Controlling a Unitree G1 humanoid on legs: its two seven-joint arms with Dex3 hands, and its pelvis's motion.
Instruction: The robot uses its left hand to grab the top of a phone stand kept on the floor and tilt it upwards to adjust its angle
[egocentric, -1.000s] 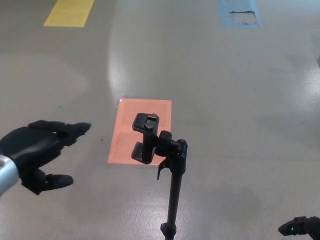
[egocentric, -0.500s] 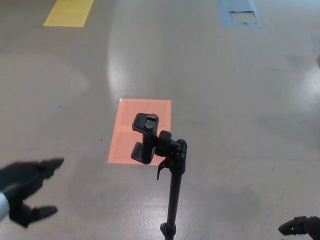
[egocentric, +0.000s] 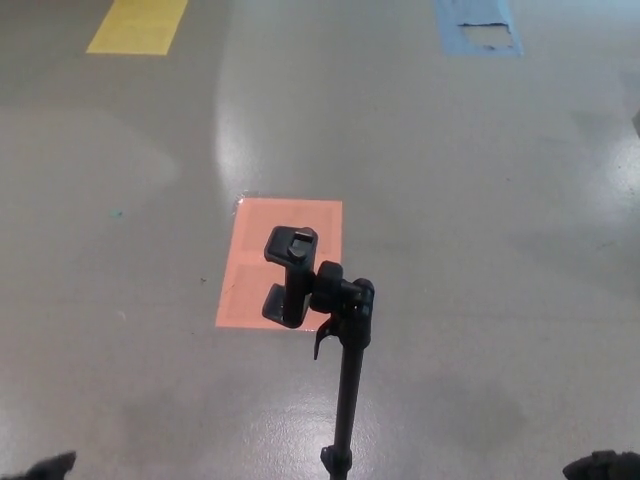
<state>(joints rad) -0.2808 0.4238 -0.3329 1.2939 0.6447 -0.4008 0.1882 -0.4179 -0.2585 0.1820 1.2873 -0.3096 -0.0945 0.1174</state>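
A black phone stand (egocentric: 345, 350) rises from the grey floor in the lower middle of the head view. Its clamp head (egocentric: 290, 278) sits at the top of the pole, empty, with jaws above and below. Only a dark sliver of my left hand (egocentric: 42, 467) shows at the bottom left corner, far from the stand. A small piece of my right hand (egocentric: 603, 465) shows at the bottom right corner. Neither hand touches the stand.
An orange rectangle (egocentric: 256, 262) is marked on the floor behind the clamp. A yellow marking (egocentric: 138, 25) lies far back left and a worn blue one (egocentric: 478, 27) far back right. The floor is glossy grey.
My left hand has dropped down and left, from beside the stand to almost out of the picture. My right hand has sunk slightly lower. The stand has not moved.
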